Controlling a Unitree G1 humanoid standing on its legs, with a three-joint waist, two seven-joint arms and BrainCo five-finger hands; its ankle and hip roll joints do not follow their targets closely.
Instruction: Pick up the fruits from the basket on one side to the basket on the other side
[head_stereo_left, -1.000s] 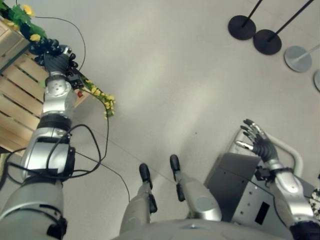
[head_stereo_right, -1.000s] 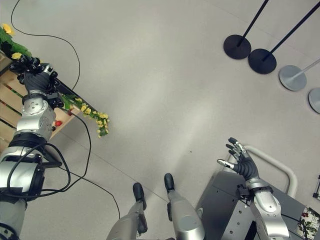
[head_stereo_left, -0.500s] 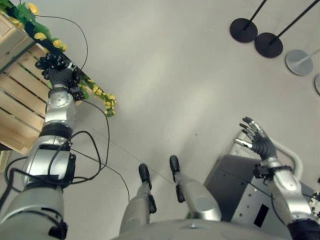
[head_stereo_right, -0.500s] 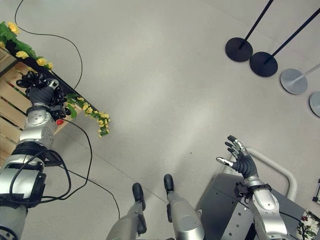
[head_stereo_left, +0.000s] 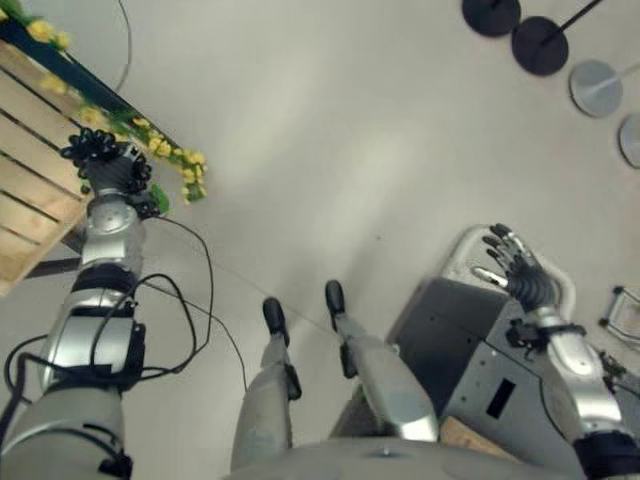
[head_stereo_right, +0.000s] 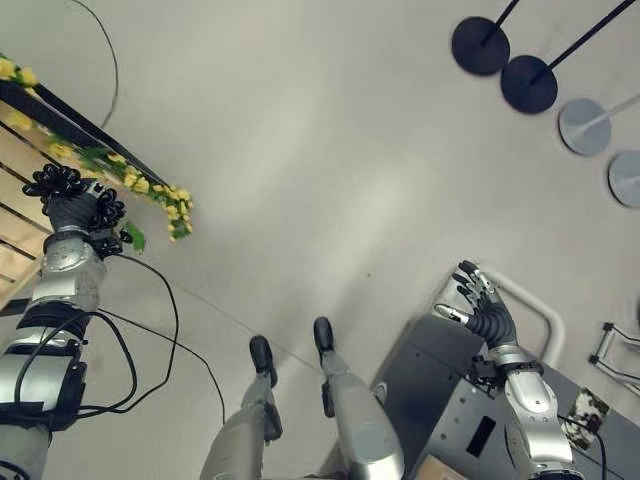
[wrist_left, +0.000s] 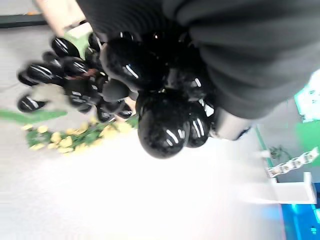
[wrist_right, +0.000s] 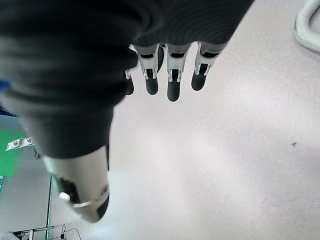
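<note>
Item, left hand (head_stereo_left: 108, 170): we record it raised at the robot's left, over the edge of a wooden slatted crate (head_stereo_left: 30, 190) trimmed with a garland of yellow flowers and green leaves (head_stereo_left: 165, 165). In the left wrist view we see a bunch of black grapes (wrist_left: 150, 100) pressed close under the hand's dark cover, the glossy berries hanging past it. The head views show the same dark cluster at the fingers, so we judge the fingers clamped round the bunch, though the fingers themselves are hidden by the fruit.

Item, right hand (head_stereo_right: 480, 310): held up at the robot's right above a grey cart (head_stereo_right: 440, 390) with a pale tubular handle (head_stereo_right: 530, 310). Fingers straight and spread apart, nothing in them.

Relation governing the next move: we judge the fruit to be already in the left hand, at the far left of the scene, with the right hand and the cart well apart across bare floor (head_stereo_right: 300, 180). The bunch hangs downward from the grip. The left hand is the carrying hand. We can make out no receiving basket, and cannot tell where it lies.

Count: grape bunches, one; hands, two; round stand bases (head_stereo_right: 480, 45) at the far right, four; crates, one; carts, one
</note>
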